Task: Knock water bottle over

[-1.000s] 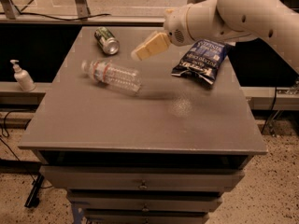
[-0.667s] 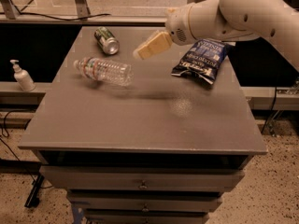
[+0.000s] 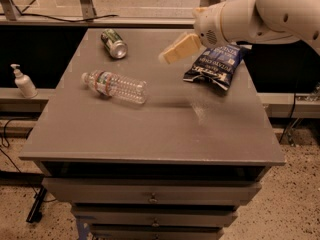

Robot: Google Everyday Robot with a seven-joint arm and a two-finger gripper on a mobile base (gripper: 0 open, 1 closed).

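Water bottle (image 3: 115, 87) lies flat on its side on the left half of the grey table (image 3: 165, 129), white cap pointing left and label band near the cap end. It is the nearest object on the top.

- Change: over the last second the bottle rolls a little left, then settles back slightly nearer the front edge. It is down in all three views, and only its resting spot shifts. It looks close to still now.
- Level with it, off the table to the left, a small white pump bottle (image 3: 22, 82) stands on a ledge, undisturbed.
- Further back and to the right, the gripper (image 3: 175, 50) hangs above the table, well apart from the bottle. It has drawn off to the right since a second ago. It holds nothing; open or closed, cannot tell.
- Just beside it, right, a blue chip bag (image 3: 215, 66) lies flat, with the white arm (image 3: 270, 11) above it.
- Farthest back, a green can (image 3: 114, 43) lies on its side, position unchanged.

Judgement: the knock-over looks done. The arm backing away fits a finished push, and no further contact seems needed unless the bottle rolls on toward an edge.
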